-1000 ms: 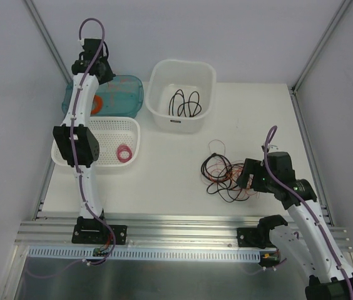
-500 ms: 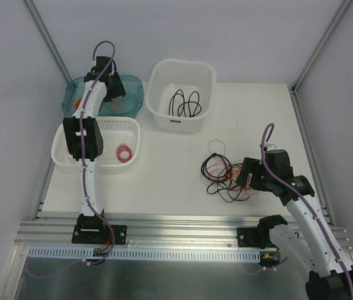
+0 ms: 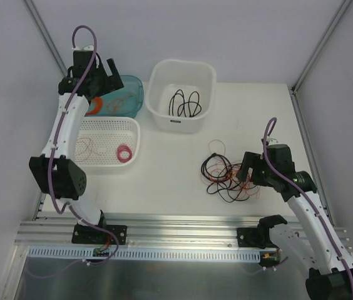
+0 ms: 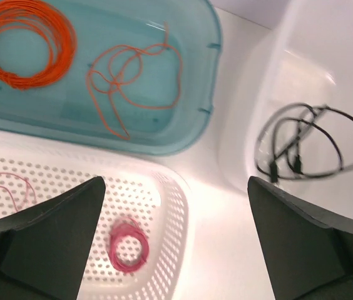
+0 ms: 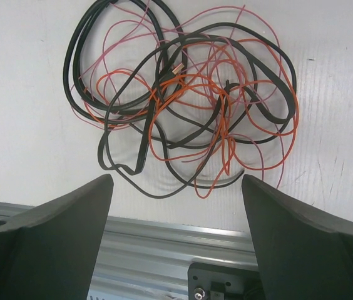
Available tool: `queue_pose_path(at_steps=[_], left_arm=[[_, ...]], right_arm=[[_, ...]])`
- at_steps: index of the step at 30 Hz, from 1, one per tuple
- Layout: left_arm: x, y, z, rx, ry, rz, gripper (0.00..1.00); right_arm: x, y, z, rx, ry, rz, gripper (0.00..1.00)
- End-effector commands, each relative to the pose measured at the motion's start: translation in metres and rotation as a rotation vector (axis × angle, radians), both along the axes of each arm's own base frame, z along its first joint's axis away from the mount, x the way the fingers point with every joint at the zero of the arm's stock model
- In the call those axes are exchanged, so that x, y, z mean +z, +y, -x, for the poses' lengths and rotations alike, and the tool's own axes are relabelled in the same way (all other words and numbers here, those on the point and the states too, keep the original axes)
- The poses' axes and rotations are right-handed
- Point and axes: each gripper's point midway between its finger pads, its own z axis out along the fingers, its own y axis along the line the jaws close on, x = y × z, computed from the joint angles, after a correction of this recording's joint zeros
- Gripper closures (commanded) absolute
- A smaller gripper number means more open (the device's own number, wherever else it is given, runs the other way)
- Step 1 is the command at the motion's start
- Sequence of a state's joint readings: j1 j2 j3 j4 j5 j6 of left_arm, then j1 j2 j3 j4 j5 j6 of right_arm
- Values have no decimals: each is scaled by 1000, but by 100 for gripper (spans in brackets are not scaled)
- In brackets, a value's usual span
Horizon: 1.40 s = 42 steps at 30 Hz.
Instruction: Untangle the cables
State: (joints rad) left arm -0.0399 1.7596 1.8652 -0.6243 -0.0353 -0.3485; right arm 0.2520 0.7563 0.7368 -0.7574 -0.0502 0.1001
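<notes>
Your right gripper point(image 3: 247, 172) is open, its two fingers spread wide with nothing between them. It sits low over the tabletop point(image 3: 164, 178) near the right edge, about midway between the far and near edges. The cables point(image 5: 183, 94) lie on the tabletop just beside it, on the side towards the middle. In the right wrist view they are one loose heap: black loops crossed by thin red and orange strands, with one black loop reaching out towards the near edge. The whole heap lies ahead of the fingertips, and none of it is in the grip. Your left gripper point(image 3: 104, 78) is raised over the far left corner, also open and empty, with its fingers well apart in the left wrist view. Below it sits a teal bin point(image 4: 192, 128) holding a neat orange ring point(image 4: 26, 40) and a loose orange wire point(image 4: 133, 81), which lie apart from each other. A white perforated basket point(image 4: 176, 206) touches the bin on its near side. It holds a small pink ring point(image 4: 129, 244) and a thin pink wire point(image 4: 7, 187). A white tub point(image 3: 164, 75) stands at the middle of the far edge, just beside the bin, with a looped black cable point(image 4: 308, 144) lying on its floor.
</notes>
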Motion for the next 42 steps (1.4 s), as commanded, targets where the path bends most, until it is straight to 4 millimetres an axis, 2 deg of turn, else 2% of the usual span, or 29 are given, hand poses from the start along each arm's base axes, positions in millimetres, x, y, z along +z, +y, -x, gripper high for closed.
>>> queue_pose_path(at_steps=[1, 2, 3, 4, 5, 6, 7, 8, 9, 10, 11, 13, 14, 16, 17, 19, 20, 24, 25, 28, 32, 34, 36, 37, 39, 40, 42], left_arm=[[26, -45, 54, -120, -42, 54, 1], [9, -53, 70, -143, 0, 59, 1], [24, -71, 92, -185, -36, 73, 1], [21, -80, 105, -209, -30, 78, 1], [3, -87, 120, -231, 10, 74, 1], [12, -104, 142, -279, -17, 93, 1], [8, -110, 154, -297, -10, 106, 1], [-11, -120, 169, -331, 37, 118, 1], [-8, -124, 183, -348, 24, 135, 1], [-14, -138, 197, -395, 40, 142, 1], [-33, -142, 208, -415, 80, 137, 1], [-44, -153, 225, -475, 99, 129, 1], [-60, -153, 232, -500, 131, 108, 1], [-70, -160, 239, -554, 128, 102, 1], [-85, -159, 243, -580, 146, 77, 1], [-91, -164, 243, -626, 124, 64, 1], [-103, -162, 246, -653, 131, 33, 1], [-113, -159, 244, -689, 72, -1, 1], [-114, -161, 241, -691, 46, 0, 1], [-128, -158, 242, -691, 17, -8, 1], [-125, -161, 239, -681, 7, 9, 1], [-124, -162, 238, -684, 5, 11, 1], [-123, -164, 240, -694, 5, 17, 1], [-123, -164, 241, -694, 7, 22, 1], [-121, -165, 241, -697, 2, 27, 1], [-122, -164, 241, -696, 5, 26, 1], [-121, -165, 241, -699, 2, 30, 1]], right_arm=[[15, 3, -7, -24, -28, -30, 12], [14, 2, -7, -31, -25, -32, 12], [13, 2, -7, -35, -27, -33, 15], [13, 2, -7, -41, -27, -36, 16], [11, 2, -6, -39, -24, -36, 17], [7, 2, -6, -42, -21, -36, 19], [5, 1, -5, -45, -20, -34, 21], [4, 1, -4, -47, -20, -32, 23], [0, 1, -4, -44, -18, -30, 29], [0, 2, -5, -36, -22, -32, 32], [-1, 5, -4, -15, -18, -44, 34], [-2, 10, -8, -3, -27, -60, 42], [-6, 12, -10, -8, -14, -63, 44], [-9, 15, -17, -17, -14, -73, 50], [-11, 17, -19, -24, -5, -79, 51], [-16, 24, -27, -43, 10, -102, 53], [-20, 25, -29, -58, 14, -98, 54], [-29, 41, -40, -94, 26, -117, 56], [-37, 42, -41, -105, 60, -108, 56], [-53, 33, -46, -182, 92, -42, 57], [-64, 26, -50, -218, 107, 1, 65], [-62, 26, -52, -221, 106, 7, 71], [-56, 29, -52, -191, 97, 12, 83], [-46, 32, -57, -164, 69, 17, 92], [-35, 33, -54, -129, 62, 35, 98], [-15, 36, -61, -119, 24, 30, 99], [3, 35, -57, -67, 6, 59, 99]])
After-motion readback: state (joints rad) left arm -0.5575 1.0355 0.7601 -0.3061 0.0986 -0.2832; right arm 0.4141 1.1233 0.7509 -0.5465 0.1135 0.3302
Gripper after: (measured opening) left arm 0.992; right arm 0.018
